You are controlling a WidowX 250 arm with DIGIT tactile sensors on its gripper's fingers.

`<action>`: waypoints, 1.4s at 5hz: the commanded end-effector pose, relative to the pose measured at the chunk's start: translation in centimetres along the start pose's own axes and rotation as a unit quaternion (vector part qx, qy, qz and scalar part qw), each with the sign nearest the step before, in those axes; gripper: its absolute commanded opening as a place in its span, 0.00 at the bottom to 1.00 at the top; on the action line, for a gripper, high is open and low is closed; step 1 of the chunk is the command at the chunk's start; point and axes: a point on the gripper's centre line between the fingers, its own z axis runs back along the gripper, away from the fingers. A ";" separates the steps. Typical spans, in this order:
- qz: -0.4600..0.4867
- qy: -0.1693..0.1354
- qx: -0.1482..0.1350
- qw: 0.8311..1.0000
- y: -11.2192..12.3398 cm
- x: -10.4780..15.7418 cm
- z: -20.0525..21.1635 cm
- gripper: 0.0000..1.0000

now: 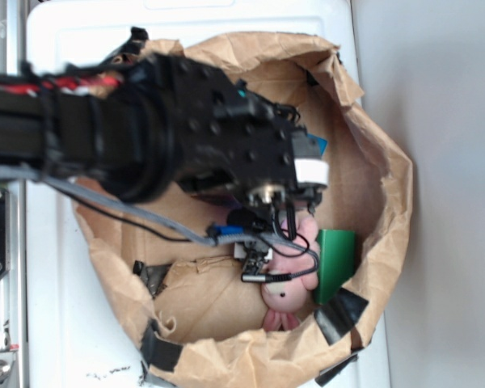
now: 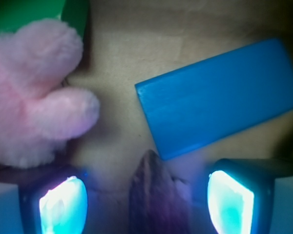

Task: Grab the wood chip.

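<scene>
In the wrist view the wood chip (image 2: 154, 197), a dark brown streaked sliver with a pointed tip, lies on the tan paper between my fingers. My gripper (image 2: 146, 207) is open, with a gap between each glowing pad (image 2: 63, 204) and the chip. The chip's tip nearly touches the blue block (image 2: 219, 105) just beyond it. In the exterior view the gripper (image 1: 287, 206) is low inside the paper bag (image 1: 372, 186), and the arm hides the chip.
A pink plush toy (image 2: 34, 92) lies close to the left finger and shows in the exterior view (image 1: 291, 279). A green block (image 1: 337, 263) stands beside it. The bag's crumpled walls ring the area, with black tape (image 1: 343, 315) on them.
</scene>
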 end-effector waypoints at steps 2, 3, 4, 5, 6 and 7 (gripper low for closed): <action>0.009 -0.051 -0.038 0.998 -1.1 1.5 3.1 0.00; 0.012 -0.049 -0.058 0.997 -0.9 1.2 4.7 0.00; 0.025 -0.047 -0.089 0.995 -0.8 0.9 8.0 0.00; 0.040 -0.034 -0.133 0.990 -0.3 0.1 13.0 0.00; 0.041 -0.026 -0.157 0.986 0.5 -0.6 16.0 0.00; 0.042 -0.026 -0.148 0.988 1.3 -0.8 15.3 0.00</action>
